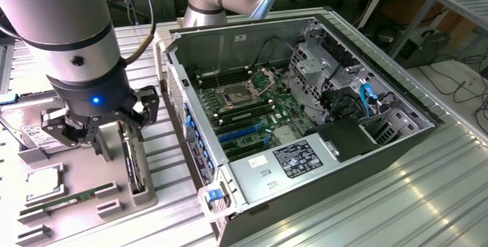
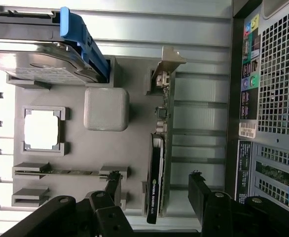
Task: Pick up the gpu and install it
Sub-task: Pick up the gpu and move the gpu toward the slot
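1. The gripper (image 1: 107, 135) (image 2: 157, 186) hangs low over a grey tray (image 1: 86, 164) at the exterior view's left, beside an open computer case (image 1: 343, 201).
2. Its jaws are wide apart and hold nothing.
3. The graphics card (image 2: 159, 148) (image 1: 134, 170) stands on its long edge in a slot of the tray, along the side nearest the case.
4. In the wrist view the card runs between the 2 fingers (image 2: 114, 183), 1 on each side, with a gap showing on both sides.
5. The card's silver bracket (image 2: 167, 61) is at the end farther from the fingers.
6. Also in the tray, well apart from the card, are a hard drive (image 2: 36, 61) with a blue clip (image 2: 80, 39), a square processor chip (image 2: 41, 129) and a slim memory stick (image 2: 70, 172).
7. Inside the case the main board (image 1: 259, 110) lies uncovered, with blue slots (image 1: 232, 135) near its lower edge.
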Motion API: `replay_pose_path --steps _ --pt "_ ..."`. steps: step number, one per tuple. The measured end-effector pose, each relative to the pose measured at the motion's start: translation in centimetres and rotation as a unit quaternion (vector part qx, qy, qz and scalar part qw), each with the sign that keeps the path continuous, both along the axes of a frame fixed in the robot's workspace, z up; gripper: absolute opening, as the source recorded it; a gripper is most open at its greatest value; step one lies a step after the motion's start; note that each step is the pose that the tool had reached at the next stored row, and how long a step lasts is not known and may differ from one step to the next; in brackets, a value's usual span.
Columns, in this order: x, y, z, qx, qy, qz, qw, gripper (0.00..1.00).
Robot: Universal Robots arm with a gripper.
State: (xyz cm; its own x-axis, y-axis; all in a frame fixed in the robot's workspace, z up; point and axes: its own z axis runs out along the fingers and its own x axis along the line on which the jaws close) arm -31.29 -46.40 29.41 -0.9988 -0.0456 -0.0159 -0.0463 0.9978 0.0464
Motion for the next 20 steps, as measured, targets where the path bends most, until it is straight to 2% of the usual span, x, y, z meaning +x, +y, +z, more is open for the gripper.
replay_pose_path --steps 13,20 --pt "0.0 -0.02 -0.83 -0.0001 0.0001 0.000 1.0000 0.66" --pt "0.1 -0.03 -1.49 -0.0001 0.0012 0.000 1.0000 0.66"
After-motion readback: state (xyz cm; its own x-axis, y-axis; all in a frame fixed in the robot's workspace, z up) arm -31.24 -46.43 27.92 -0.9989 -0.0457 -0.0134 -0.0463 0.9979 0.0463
